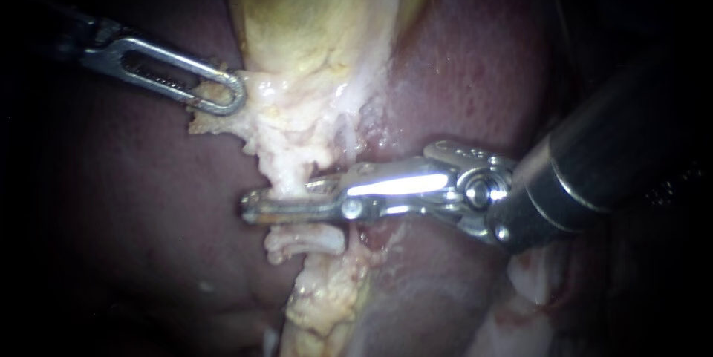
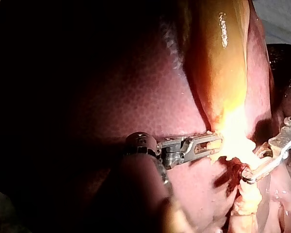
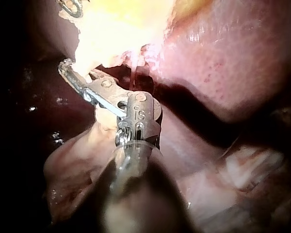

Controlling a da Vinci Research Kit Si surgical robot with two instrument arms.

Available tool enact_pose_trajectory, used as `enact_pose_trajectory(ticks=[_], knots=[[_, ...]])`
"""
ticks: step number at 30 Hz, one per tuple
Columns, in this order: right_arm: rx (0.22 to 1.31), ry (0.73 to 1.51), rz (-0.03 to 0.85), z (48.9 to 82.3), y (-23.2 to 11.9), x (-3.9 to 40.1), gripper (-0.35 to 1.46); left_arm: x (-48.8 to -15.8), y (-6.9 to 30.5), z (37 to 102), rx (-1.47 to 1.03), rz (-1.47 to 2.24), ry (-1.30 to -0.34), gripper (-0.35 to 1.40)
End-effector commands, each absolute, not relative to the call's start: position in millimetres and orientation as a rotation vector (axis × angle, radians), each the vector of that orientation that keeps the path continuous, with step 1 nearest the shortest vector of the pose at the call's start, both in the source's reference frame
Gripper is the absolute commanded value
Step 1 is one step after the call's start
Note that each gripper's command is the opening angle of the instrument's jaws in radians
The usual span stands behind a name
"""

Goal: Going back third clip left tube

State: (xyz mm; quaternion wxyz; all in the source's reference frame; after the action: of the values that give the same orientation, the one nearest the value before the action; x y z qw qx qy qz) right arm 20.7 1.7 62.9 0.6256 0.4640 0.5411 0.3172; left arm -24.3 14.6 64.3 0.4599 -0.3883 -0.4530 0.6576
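The yellow gallbladder (image 1: 312,8) narrows downward into a pale, ragged tube (image 1: 286,168) lying over the dark red liver (image 1: 460,67). My left instrument (image 1: 234,97) has slotted jaws shut on the pale tissue at the gallbladder's neck; it also shows in its own wrist view (image 2: 213,143). My right instrument (image 1: 252,208) reaches across from the right. Its long jaws stand slightly open with the tube passing between them (image 3: 70,70). Just below the jaws a whitish band (image 1: 304,242) crosses the tube; I cannot tell whether it is a clip.
More pale fatty tissue (image 1: 327,305) trails down from the tube. The right instrument's thick dark shaft (image 1: 594,156) fills the right side. Liver surrounds the tube on both sides.
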Motion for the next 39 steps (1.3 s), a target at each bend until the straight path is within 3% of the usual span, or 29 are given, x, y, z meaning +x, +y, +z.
enact_pose_trajectory(ticks=[1,5,9,12,28,39], knots=[[1.064,1.241,0.728,62.9,1.7,20.7,-0.35,-24.3,14.6,64.2,-0.956,1.619,-1.114,-0.35],[1.081,1.237,0.711,63.2,1.6,20.8,-0.30,-24.3,14.5,64.2,-0.956,1.619,-1.114,-0.35],[1.074,1.253,0.680,64.1,1.6,21.5,0.29,-24.3,14.5,64.1,-0.956,1.619,-1.114,-0.35],[1.046,1.263,0.666,65.0,1.4,22.2,0.42,-24.3,14.5,64.1,-0.956,1.618,-1.114,-0.35],[0.795,1.335,0.564,70.4,2.9,21.8,0.49,-24.4,14.2,63.7,-0.956,1.618,-1.113,-0.35],[0.707,1.338,0.521,71.1,3.3,19.5,0.49,-24.3,14.2,63.7,-0.956,1.618,-1.114,-0.35]])
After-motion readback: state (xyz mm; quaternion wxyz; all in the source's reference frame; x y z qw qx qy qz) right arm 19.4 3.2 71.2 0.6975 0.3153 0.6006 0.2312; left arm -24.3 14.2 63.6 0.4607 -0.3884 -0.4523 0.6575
